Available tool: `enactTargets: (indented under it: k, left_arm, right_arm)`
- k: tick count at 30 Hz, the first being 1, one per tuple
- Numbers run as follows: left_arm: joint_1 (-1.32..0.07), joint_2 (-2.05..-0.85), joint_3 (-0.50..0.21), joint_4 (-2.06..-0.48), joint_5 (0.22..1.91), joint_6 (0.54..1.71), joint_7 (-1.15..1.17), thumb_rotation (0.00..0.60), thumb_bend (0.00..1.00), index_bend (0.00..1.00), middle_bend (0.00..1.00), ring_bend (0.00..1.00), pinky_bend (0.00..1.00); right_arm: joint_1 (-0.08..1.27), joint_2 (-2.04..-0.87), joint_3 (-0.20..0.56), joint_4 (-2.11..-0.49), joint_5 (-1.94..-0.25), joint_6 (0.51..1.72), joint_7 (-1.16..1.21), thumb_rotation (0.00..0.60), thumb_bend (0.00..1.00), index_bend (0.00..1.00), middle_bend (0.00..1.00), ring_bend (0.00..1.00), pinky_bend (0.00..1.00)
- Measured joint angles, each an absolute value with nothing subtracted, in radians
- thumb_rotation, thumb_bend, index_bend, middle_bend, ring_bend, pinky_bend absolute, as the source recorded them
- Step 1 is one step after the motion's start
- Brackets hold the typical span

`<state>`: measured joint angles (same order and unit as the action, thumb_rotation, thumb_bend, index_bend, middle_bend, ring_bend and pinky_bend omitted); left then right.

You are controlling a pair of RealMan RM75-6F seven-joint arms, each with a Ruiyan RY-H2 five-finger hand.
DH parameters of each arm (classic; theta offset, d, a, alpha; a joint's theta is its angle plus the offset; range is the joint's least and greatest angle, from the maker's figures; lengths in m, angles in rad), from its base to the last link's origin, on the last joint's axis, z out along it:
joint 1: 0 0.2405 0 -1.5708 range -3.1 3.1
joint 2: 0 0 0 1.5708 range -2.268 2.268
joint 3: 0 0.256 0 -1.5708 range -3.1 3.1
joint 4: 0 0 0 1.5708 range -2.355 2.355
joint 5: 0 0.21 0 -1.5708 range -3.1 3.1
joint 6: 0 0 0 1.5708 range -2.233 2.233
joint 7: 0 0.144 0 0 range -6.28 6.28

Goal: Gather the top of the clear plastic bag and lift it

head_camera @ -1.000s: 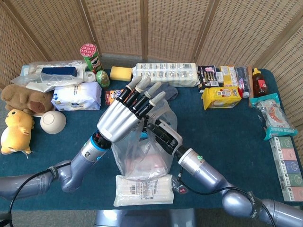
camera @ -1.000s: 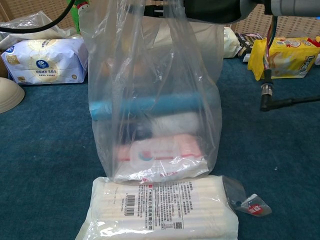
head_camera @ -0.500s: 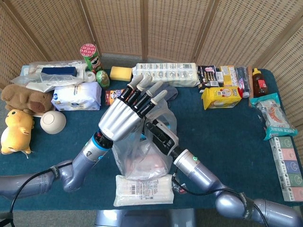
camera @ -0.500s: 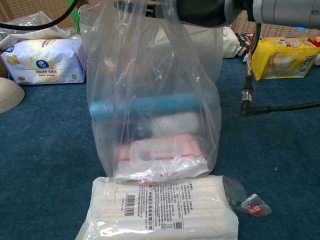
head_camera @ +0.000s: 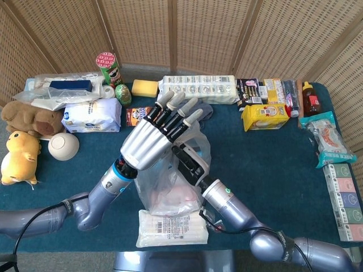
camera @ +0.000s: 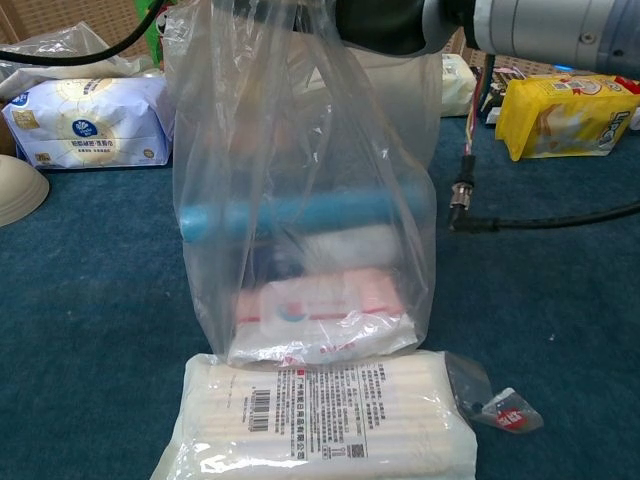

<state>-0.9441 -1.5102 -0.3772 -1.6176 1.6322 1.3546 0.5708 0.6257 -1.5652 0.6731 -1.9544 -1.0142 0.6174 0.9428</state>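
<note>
Your left hand (head_camera: 152, 139) sits fingers spread over the clear plastic bag (camera: 300, 200), holding nothing. Your right hand (head_camera: 190, 161) is at the bag's top; grip unclear. The bag stands on the table (head_camera: 272, 164), behind a white packet (camera: 325, 415).

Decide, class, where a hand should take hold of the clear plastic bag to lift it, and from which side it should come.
Grip the clear plastic bag by its loose top, coming from above. The contents sit low in the bag, leaving only empty film above them that bunches easily, so they would likely hang below the grip. The right hand is already at that top; the left hand hovers spread above.
</note>
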Motion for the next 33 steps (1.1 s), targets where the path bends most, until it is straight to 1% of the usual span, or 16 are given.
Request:
enactTargets:
  k: [10, 19, 28, 31, 33]
  left_arm:
    - [-0.946, -1.514, -0.374, -1.612, 1.627, 1.357, 0.57, 0.6, 0.08, 0.01, 0.12, 0.0, 0.15]
    - [-0.951, -1.521, -0.378, -1.606, 1.62, 1.36, 0.575, 0.6, 0.08, 0.0, 0.12, 0.0, 0.15]
    - [-0.954, -1.525, -0.378, -1.598, 1.612, 1.359, 0.575, 0.6, 0.08, 0.0, 0.12, 0.0, 0.15]
    - [-0.954, -1.526, -0.377, -1.596, 1.61, 1.361, 0.576, 0.6, 0.08, 0.0, 0.12, 0.0, 0.15]
    - [-0.953, -1.526, -0.377, -1.597, 1.607, 1.361, 0.575, 0.6, 0.08, 0.0, 0.12, 0.0, 0.15]
  right_arm:
    - [0.649, -1.572, 0.66, -1.948, -1.008, 0.64, 0.957, 0.236, 0.12, 0.36, 0.4, 0.34, 0.26]
    - [0.66, -1.571, 0.644, -1.958, -1.007, 0.647, 0.96, 0.233, 0.13, 0.4, 0.44, 0.4, 0.3]
    - [0.665, -1.56, 0.63, -1.975, -0.997, 0.646, 0.962, 0.236, 0.13, 0.44, 0.48, 0.48, 0.38]
    - [0.665, -1.557, 0.625, -1.98, -0.996, 0.644, 0.966, 0.234, 0.14, 0.46, 0.51, 0.53, 0.43]
    - [0.665, -1.554, 0.624, -1.982, -0.995, 0.643, 0.971, 0.234, 0.14, 0.49, 0.55, 0.58, 0.49]
